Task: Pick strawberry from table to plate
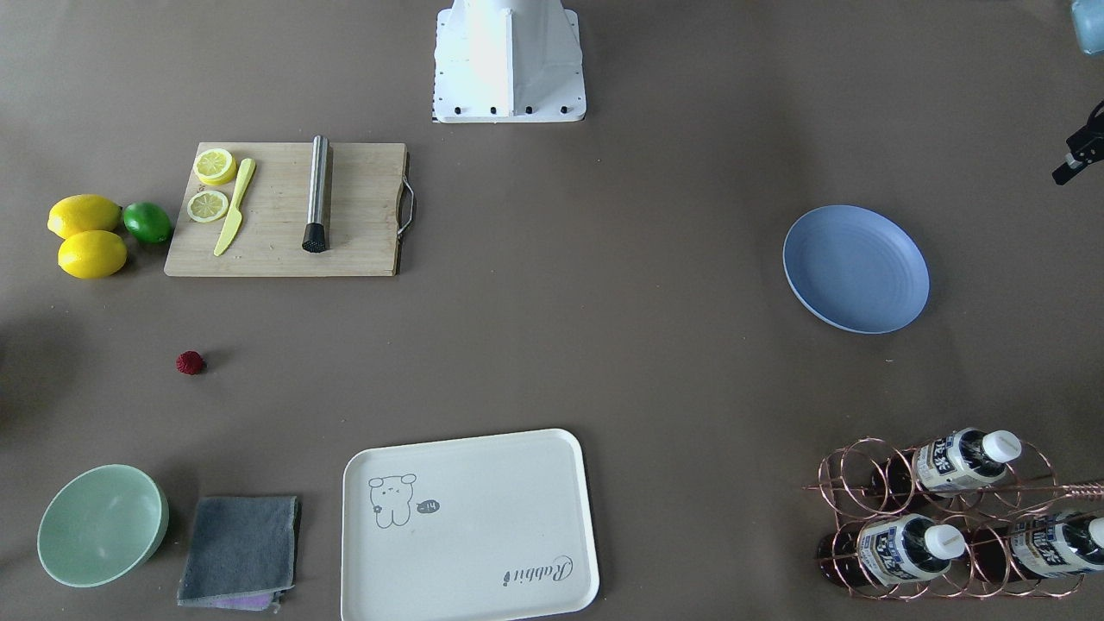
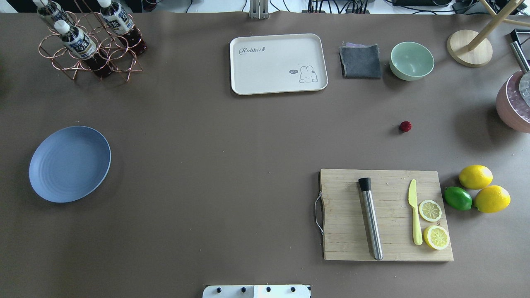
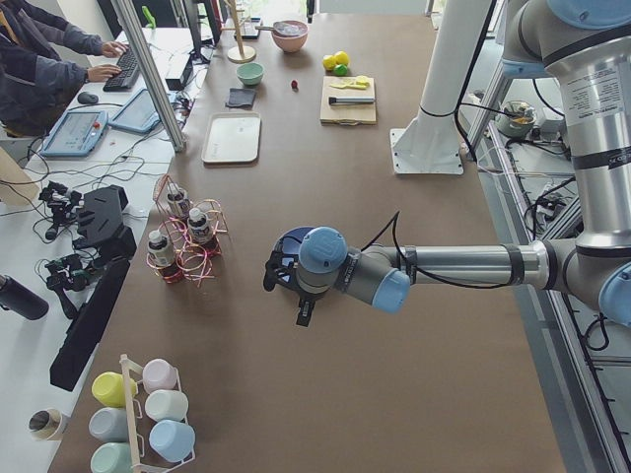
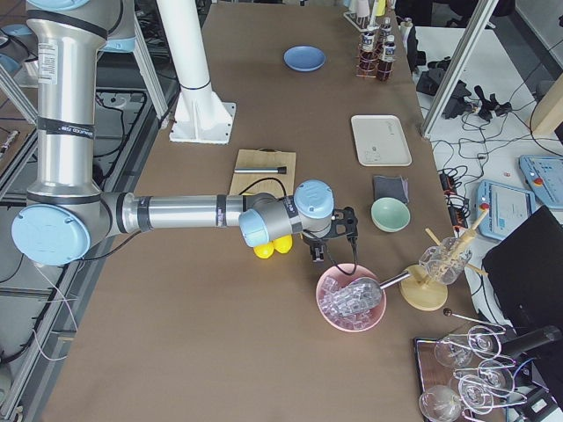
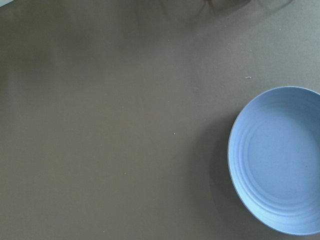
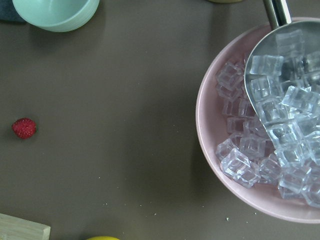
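Observation:
The strawberry (image 2: 405, 126) (image 1: 191, 362) (image 6: 24, 128), small, dark red and bumpy, lies alone on the brown table (image 2: 232, 145) between the mint bowl and the cutting board. The light-blue plate (image 2: 69, 164) (image 1: 856, 268) (image 5: 280, 165) holds nothing and sits far across the table. My left gripper (image 3: 286, 286) hovers beside the plate. A black piece of it (image 1: 1076, 157) shows at the front-facing view's right edge. My right gripper (image 4: 332, 236) hangs between the strawberry's area and a pink bowl of ice. Both are open.
A cutting board (image 2: 385, 215) carries a metal muddler, a yellow knife and lemon slices, with lemons (image 2: 476, 176) and a lime (image 2: 457, 198) beside it. Farther off are a cream tray (image 2: 278, 63), grey cloth (image 2: 360, 61), mint bowl (image 2: 411, 60), bottle rack (image 2: 87, 45) and ice bowl (image 6: 210, 125).

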Controlling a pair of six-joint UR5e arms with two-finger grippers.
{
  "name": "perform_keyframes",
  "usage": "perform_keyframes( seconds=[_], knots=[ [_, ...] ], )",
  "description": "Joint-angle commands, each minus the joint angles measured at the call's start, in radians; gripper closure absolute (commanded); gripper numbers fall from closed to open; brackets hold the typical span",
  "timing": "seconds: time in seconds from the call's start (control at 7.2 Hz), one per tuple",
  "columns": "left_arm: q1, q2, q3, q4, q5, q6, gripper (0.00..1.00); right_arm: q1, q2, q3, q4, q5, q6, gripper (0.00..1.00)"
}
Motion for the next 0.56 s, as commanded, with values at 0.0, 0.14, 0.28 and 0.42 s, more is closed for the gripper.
perform_keyframes(
  seconds=[0.0,0.14,0.28,0.42],
  knots=[
    [0.122,0.005,0.019,-0.142,0.133,-0.187,0.02,-0.041,0.006,0.005,0.002,-0.025,0.036,0.0],
    [0.2,-0.001,0.061,-0.259,0.153,-0.309,0.02,-0.044,0.006,0.004,0.002,-0.031,0.038,0.0],
    [0.25,-0.03,0.112,-0.35,0.154,-0.421,0.02,-0.048,0.009,0.005,0.003,-0.037,0.038,0.0],
    [0.323,-0.077,0.135,-0.352,0.185,-0.464,0.02,-0.048,0.009,0.005,0.003,-0.039,0.038,0.0]
  ],
)
